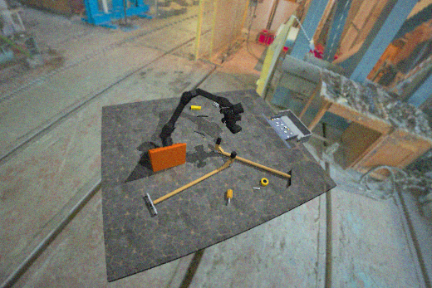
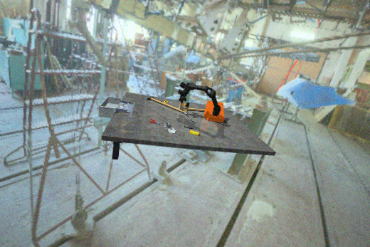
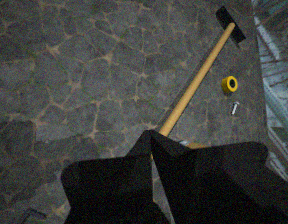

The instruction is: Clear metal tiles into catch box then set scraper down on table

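My gripper [image 1: 235, 129] [image 2: 182, 101] [image 3: 148, 134] is shut and empty, raised above the table near the grip ends of two long tools. One tool has a wooden handle [image 1: 259, 164] [image 2: 164, 104] [image 3: 197, 82] and a wide black head [image 1: 289, 177] [image 3: 230, 25]. The other has a wooden handle [image 1: 193, 183] and a silvery head [image 1: 150, 204]. Both lie on the table, their grip ends close together. I cannot tell surely which is the scraper. Several small tiles [image 1: 286, 129] [image 2: 124, 107] lie on the steel plate beside the grey catch box [image 1: 309, 134] [image 2: 107, 112] at the table's edge.
An orange block [image 1: 168, 158] [image 2: 214, 116] stands by the arm's base. A yellow ring [image 1: 264, 181] [image 3: 229, 84], a small bolt [image 1: 257, 188] [image 3: 235, 108] and an orange-handled tool [image 1: 229, 194] lie nearby. A yellow cylinder [image 1: 196, 108] [image 2: 194, 133] and red-handled pliers [image 2: 153, 121] lie elsewhere.
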`<action>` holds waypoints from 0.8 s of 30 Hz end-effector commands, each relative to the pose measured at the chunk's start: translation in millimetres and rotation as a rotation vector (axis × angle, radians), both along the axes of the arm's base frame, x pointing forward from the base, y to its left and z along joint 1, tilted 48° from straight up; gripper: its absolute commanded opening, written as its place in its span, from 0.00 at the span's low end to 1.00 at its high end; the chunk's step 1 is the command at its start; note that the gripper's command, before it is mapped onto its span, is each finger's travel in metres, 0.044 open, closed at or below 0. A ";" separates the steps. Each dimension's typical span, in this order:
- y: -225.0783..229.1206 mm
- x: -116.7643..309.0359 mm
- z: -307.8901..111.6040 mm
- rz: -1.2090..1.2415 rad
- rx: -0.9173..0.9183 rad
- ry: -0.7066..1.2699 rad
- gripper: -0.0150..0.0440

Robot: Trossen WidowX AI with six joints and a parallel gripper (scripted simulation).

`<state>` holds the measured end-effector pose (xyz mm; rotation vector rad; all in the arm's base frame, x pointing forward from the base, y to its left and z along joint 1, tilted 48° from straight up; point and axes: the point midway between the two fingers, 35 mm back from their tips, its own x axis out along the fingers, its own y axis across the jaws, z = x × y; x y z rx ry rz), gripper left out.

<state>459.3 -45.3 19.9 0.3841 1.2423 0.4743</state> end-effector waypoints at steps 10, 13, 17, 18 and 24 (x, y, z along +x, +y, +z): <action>-45.5 -13.8 -23.4 -0.165 0.104 0.107 0.25; -55.4 -17.7 -28.2 -0.202 0.127 0.129 0.25; -68.3 -23.3 -34.5 -0.251 0.160 0.158 0.25; -71.4 -24.8 -36.1 -0.263 0.168 0.165 0.25; -87.3 -33.1 -44.2 -0.327 0.214 0.202 0.25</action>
